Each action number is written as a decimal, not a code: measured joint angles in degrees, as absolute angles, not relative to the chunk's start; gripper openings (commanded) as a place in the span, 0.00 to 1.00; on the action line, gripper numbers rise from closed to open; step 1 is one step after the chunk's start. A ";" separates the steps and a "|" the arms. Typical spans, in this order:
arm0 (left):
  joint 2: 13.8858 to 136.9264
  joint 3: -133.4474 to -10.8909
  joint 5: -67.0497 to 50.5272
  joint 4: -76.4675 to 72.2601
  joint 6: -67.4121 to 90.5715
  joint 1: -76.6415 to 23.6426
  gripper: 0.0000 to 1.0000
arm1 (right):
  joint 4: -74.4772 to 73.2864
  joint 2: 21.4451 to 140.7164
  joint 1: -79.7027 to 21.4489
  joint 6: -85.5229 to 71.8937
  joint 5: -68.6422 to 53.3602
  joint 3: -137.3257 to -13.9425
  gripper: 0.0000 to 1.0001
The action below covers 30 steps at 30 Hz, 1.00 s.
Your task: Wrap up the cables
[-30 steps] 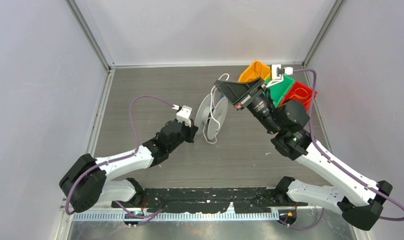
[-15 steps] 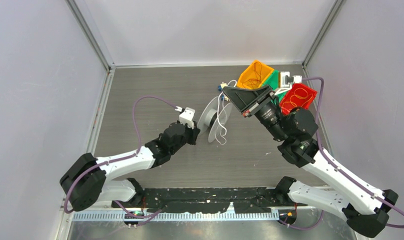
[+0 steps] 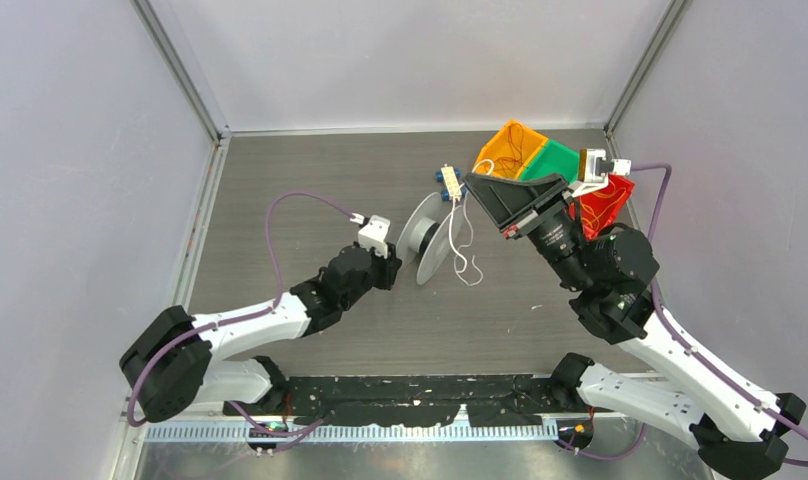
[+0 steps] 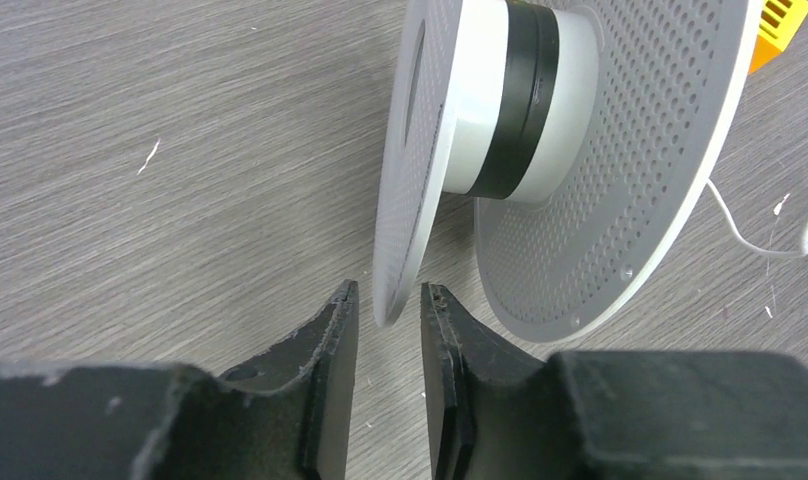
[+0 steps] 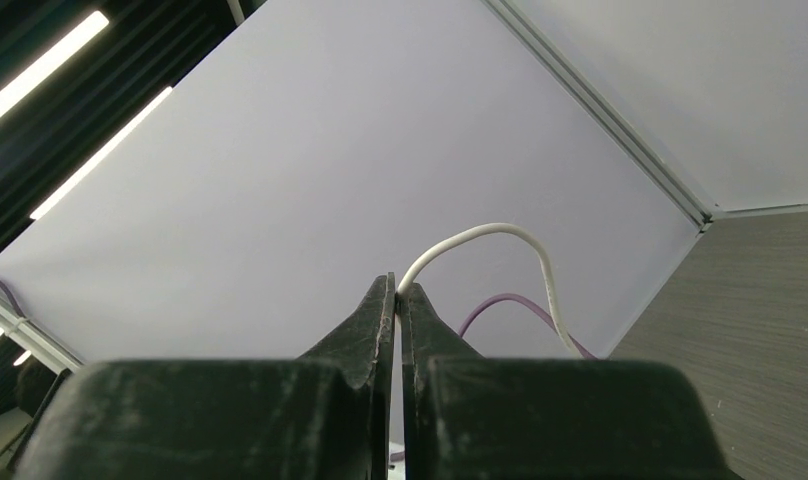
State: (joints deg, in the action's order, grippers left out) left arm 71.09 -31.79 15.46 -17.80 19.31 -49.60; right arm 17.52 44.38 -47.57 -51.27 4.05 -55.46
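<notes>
Two arms: right gripper (image 5: 397,286), nearer, is pinched shut on the cables (image 5: 480,229) just right of the mid-frame spool (image 3: 430,236), cord hanging twd it; left gripper (image 4: 385,297) straddles spool's rim, grip can't tell.

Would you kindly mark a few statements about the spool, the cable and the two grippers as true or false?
1. The right gripper is shut on the white cable. True.
2. The spool lies flat on the table. False: it stands on edge.
3. The fingers of the left gripper straddle the spool's rim. True.
4. The white cable is fully wound onto the spool. False: it hangs loose across the spool, down to the table.
</notes>
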 measured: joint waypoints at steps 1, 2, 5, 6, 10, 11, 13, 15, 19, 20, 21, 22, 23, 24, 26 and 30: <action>71.05 -31.79 15.55 -17.72 19.33 -49.63 0.32 | 17.21 44.40 -47.57 -51.03 4.14 -55.75 0.05; 71.00 -31.79 15.79 -17.58 19.33 -49.65 0.32 | 16.97 44.40 -47.57 -50.85 4.21 -55.94 0.05; 70.28 -31.79 16.62 -16.99 19.33 -49.67 0.34 | 15.84 44.45 -47.57 -50.09 4.34 -57.06 0.05; 69.78 -31.79 17.08 -16.80 19.33 -49.67 0.34 | 15.55 44.49 -47.57 -49.87 4.38 -57.43 0.05; 65.36 -31.77 19.75 -14.83 19.05 -49.76 0.41 | 13.41 44.77 -47.57 -48.95 4.43 -59.59 0.05; 63.57 -31.73 20.34 -14.28 18.96 -49.76 0.42 | 12.49 44.93 -47.57 -48.60 4.43 -60.40 0.05; 59.22 -31.68 20.82 -13.02 17.91 -49.76 0.44 | 10.81 45.32 -47.57 -47.99 4.40 -62.30 0.05; 53.49 -31.73 19.68 -11.90 15.94 -49.76 0.46 | 9.78 45.76 -47.57 -47.64 4.29 -64.55 0.06; 45.69 -35.38 11.42 -8.08 11.51 -49.76 0.52 | 9.47 46.61 -47.57 -47.55 3.20 -68.73 0.05; 44.82 -38.37 7.40 -6.37 10.20 -49.76 0.53 | 9.54 47.05 -47.57 -47.77 2.74 -69.78 0.05; 44.73 -39.51 5.98 -6.13 9.82 -49.78 0.54 | 9.65 47.11 -47.57 -47.99 2.59 -70.11 0.06; 44.80 -41.50 3.31 -5.23 9.21 -49.80 0.55 | 9.91 47.29 -47.57 -48.21 2.33 -70.54 0.06; 45.10 -43.11 1.02 -4.91 8.64 -49.87 0.56 | 10.28 47.37 -47.57 -48.62 2.13 -70.94 0.05; 45.84 -44.66 -1.48 -4.54 8.27 -50.04 0.57 | 10.63 47.53 -47.57 -48.95 1.96 -71.18 0.05; 47.64 -46.63 -4.56 -4.08 7.79 -50.87 0.58 | 11.51 48.12 -47.57 -49.80 1.74 -71.72 0.05; 52.73 -48.64 -6.26 -4.23 7.16 -55.24 0.59 | 12.82 49.54 -47.57 -51.22 1.98 -72.47 0.06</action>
